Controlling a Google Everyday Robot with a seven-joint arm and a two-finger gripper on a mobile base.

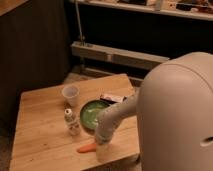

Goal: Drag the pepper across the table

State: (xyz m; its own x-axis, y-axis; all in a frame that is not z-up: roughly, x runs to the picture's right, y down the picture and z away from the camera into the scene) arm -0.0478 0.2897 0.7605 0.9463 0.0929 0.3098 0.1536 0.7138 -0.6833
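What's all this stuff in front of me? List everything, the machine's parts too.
table: one, light wooden planks, centre-left
pepper: one, orange-red, near the table's front edge
bowl: one, green, mid-table behind the pepper
cup: one, pale, behind and left of the bowl
bottle: one, small, whitish, upright just left of the bowl
package: one, flat, dark and white, behind the bowl
robot body: one, white, far right
arm: one, light grey, reaching past the bowl's right side
gripper: one, pale, low at the pepper's right end
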